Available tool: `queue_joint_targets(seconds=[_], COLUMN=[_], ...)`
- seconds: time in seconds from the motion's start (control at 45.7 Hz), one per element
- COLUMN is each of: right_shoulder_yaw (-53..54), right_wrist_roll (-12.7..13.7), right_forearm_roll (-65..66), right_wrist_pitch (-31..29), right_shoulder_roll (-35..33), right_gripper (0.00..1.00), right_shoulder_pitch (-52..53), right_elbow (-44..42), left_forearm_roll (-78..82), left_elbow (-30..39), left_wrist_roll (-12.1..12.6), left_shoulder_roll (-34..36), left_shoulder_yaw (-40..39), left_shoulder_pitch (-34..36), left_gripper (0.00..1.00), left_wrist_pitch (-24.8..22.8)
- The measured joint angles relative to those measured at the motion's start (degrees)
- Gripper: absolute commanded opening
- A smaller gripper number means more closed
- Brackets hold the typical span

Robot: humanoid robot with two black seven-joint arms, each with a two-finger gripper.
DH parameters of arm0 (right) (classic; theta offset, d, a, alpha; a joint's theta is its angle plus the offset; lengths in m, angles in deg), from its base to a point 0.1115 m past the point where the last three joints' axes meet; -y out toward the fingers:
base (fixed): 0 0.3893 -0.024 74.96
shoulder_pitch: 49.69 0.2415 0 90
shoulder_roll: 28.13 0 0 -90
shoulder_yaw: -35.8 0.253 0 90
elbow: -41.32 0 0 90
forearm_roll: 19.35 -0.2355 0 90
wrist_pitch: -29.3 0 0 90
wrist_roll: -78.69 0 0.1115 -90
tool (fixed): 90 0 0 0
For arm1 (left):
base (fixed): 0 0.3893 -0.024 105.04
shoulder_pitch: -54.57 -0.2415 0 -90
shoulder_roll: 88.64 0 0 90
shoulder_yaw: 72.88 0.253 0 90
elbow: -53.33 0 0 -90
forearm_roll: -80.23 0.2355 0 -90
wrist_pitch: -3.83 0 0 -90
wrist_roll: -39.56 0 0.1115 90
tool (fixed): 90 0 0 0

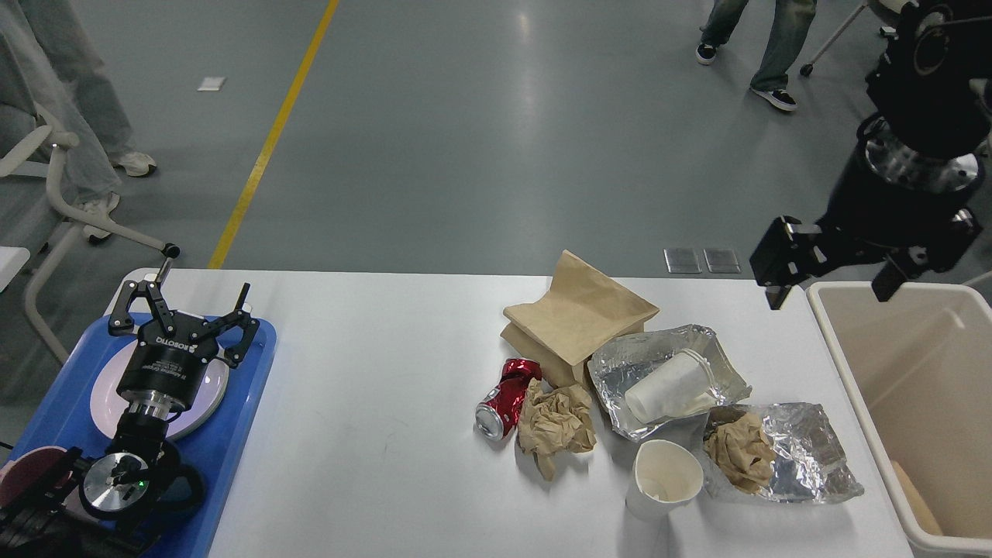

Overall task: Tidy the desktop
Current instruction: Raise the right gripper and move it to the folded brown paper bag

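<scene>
Hovering over the far left corner of the beige bin (852, 364), the right claw (833, 291) hangs released and empty, so each piece of rubbish means another reach back across the tabletop (372, 403), which stretches left from the bin. The upright paper cup (665, 479) beside the foil (806, 457) could tip if nudged, and the red can (508, 399) may roll. The left claw (182, 306), spread wide over the plate (209, 391), grasps nothing.

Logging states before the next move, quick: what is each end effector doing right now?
Left end effector: open, empty, above the blue tray.
Right end effector: open, empty, at the beige bin rim.
</scene>
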Motion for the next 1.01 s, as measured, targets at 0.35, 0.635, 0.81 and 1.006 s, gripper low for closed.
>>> queue_joint_targets(seconds=[0.35,0.635,0.81,1.006], right_shoulder_yaw=[0.9,7.4,12.3,17.6], right_wrist_roll=[1.7,1.3,1.3,1.6], right_forearm_roll=[-4.5,-8.7,-8.7,-8.8], right_wrist_pitch=[2.2,16.4,27.1,34.9], right_shoulder_roll=[4.6,4.4,8.3,13.3], right_gripper=[1.00,1.00,1.00,1.00], right_shoulder_pitch=[8.2,-5.2,-22.4,-42.2], right_elbow=[6.2,-2.2,-13.8,-29.9], left_forearm_roll=[0.0,0.0,0.0,0.0], left_elbow=[0.0,0.0,0.0,0.0], left_wrist_roll=[0.0,0.0,0.0,0.0], left_shoulder_roll=[0.0,0.0,0.0,0.0], left_shoulder_yaw=[0.0,0.0,0.0,0.0], left_shoulder_pitch=[0.0,0.0,0.0,0.0], left_gripper=[0.96,0.96,0.96,0.96], left_wrist_pitch=[0.1,0.0,-0.1,-0.2])
